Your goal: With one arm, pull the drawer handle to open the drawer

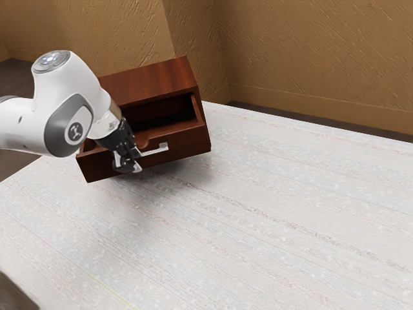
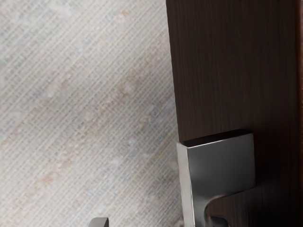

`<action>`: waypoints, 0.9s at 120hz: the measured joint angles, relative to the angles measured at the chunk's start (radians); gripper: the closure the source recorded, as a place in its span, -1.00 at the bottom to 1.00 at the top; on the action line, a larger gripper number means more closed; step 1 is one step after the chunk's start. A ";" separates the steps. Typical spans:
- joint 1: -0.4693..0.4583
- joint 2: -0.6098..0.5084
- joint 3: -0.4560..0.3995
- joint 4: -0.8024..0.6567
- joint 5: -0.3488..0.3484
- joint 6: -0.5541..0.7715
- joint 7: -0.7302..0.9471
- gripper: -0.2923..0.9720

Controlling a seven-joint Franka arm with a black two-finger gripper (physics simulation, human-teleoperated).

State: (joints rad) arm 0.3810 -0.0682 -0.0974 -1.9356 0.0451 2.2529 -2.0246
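Observation:
A dark red-brown wooden cabinet (image 1: pixel 153 81) stands on the table at the back left of the exterior view. Its drawer (image 1: pixel 184 143) is slid out part of the way, and its dark inside shows behind the front panel. A silver bar handle (image 1: pixel 153 149) runs across the drawer front. My gripper (image 1: pixel 128 163) is at the handle's left end in the exterior view, fingers pointing down. In the wrist view the handle's mounting block (image 2: pixel 218 165) sits against the drawer front (image 2: pixel 232 66), and one fingertip (image 2: pixel 99 221) stands apart from it over the table. The gripper is open.
The white, grained table (image 1: pixel 271 213) stretches wide in front of and to the right of the cabinet. Tan walls (image 1: pixel 310 45) rise behind it, meeting in a corner just behind the cabinet.

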 joint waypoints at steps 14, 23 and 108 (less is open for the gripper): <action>-0.004 0.000 0.005 0.001 0.003 -0.001 0.002 0.27; -0.007 -0.002 0.007 0.004 0.009 0.000 0.002 0.27; -0.266 -0.099 0.087 0.439 -0.012 -0.539 0.137 -0.34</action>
State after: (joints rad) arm 0.1147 -0.1676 -0.0108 -1.4962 0.0328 1.7137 -1.8876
